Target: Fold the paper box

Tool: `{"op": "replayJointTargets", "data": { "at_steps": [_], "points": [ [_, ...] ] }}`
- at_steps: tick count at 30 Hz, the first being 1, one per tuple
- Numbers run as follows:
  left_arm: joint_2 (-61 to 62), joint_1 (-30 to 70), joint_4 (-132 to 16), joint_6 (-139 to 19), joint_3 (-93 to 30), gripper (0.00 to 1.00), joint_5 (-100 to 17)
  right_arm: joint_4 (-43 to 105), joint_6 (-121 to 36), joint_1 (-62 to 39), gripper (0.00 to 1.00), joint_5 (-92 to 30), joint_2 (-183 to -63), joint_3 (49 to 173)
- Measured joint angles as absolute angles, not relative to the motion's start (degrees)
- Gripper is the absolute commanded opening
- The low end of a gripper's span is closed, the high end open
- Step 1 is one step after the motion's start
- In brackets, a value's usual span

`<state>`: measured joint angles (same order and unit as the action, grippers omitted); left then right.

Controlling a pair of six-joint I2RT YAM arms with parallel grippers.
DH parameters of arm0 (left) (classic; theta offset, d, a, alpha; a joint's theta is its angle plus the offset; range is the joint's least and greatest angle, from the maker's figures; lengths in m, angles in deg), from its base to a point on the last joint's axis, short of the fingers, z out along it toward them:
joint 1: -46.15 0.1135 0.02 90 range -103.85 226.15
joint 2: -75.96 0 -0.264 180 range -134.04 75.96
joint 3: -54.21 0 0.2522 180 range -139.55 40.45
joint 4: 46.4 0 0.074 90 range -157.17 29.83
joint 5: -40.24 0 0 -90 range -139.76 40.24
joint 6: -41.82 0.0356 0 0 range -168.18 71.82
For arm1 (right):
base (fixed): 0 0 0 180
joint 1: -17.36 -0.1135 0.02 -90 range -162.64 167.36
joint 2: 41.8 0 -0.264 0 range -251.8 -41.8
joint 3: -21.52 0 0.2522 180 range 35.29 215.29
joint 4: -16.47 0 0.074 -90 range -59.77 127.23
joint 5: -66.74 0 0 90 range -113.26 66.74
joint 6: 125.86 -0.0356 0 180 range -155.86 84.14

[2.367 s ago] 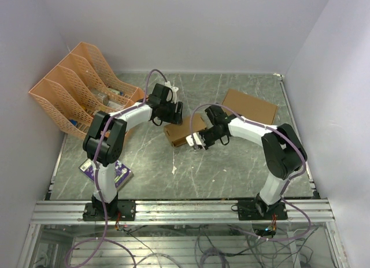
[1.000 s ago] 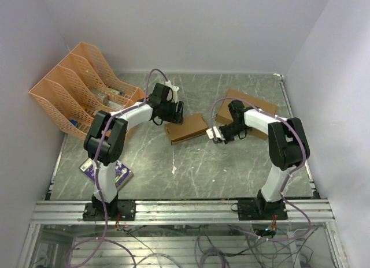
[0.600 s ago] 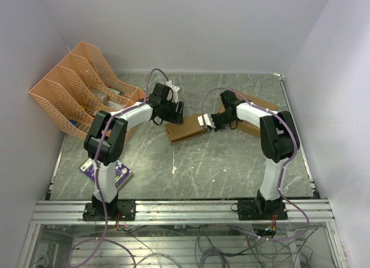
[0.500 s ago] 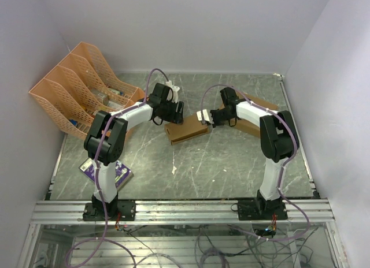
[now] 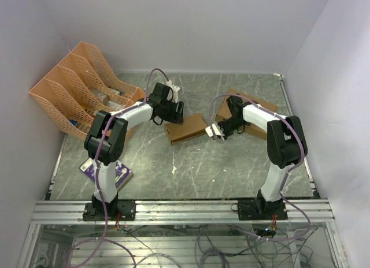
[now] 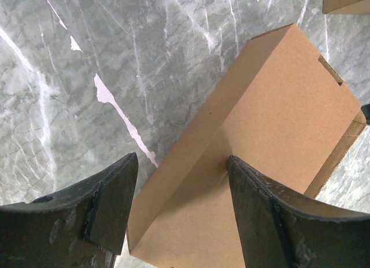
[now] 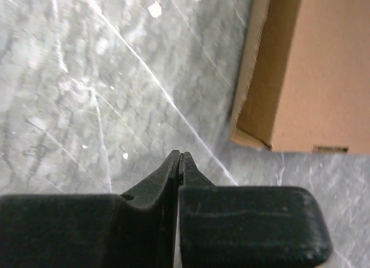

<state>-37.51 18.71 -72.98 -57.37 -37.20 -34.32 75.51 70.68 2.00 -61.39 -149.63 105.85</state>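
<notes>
**Box folded flat-sided on table; L jaws spread over it, R pinched shut beside it**

The paper box (image 5: 185, 128) lay on the marbled table (image 5: 191, 170) as a narrow closed-up carton, long axis running slantwise, roughly mid-table between the two arms. In the left wrist view its top face and one long side wall showed, w/ a slot visible at the far end.

L gripper (image 5: 172, 116) stood over the box's left end, jaws spread wide, one finger beside the box's long side wall, the other over its top face in the wrist view (image 6: 182, 161). Couldn't tell if the pads touched the cardboard; no clear grip.

R gripper (image 5: 214, 131) sat just off the box's right end, apart from it, fingers clenched tight together w/ nothing between them. Its wrist view (image 7: 180, 155) showed the box corner (image 7: 306, 71) just beyond the tips.

Behind and right of the box: a larger flat cardboard box (image 5: 250, 100), partly under the R arm. Far left of the box: an orange file rack (image 5: 81, 83). Near-left of the box, by the L arm's base: a purple packet (image 5: 107, 171).
</notes>
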Motion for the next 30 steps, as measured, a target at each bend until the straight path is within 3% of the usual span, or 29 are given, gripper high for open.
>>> {"op": "replayJointTargets", "data": {
  "at_steps": [7,17,23,25,27,30],
  "points": [
    [-37.51,18.71,-72.98,-57.35,-37.2,0.74,-34.3,75.99,70.85,-1.5,0.0,-62.02,-150.92,106.27],
    [-37.59,18.67,-72.55,-56.96,-37.2,0.74,-34.21,65.57,59.38,-2.89,0.0,-56.32,-154.96,111.84],
    [-37.62,18.67,-72.48,-57.13,-37.22,0.75,-34.21,69.15,62.59,-2.0,0.0,-57.91,-154.81,113.28],
    [-37.4,18.67,-72.64,-57.68,-37.24,0.77,-34.52,71.77,63.05,-0.95,0.07,-59.79,-154.18,113.43],
    [-36.57,18.69,-72.81,-58.29,-36.87,0.78,-34.87,72.56,57.63,0.41,0.23,-61.21,-152.63,113.13],
    [-33.33,19.39,-72.61,-60.23,-34.05,0.79,-35.02,66.03,42.31,1.76,0.31,-62.92,-145.98,108.01]
  ]
}}
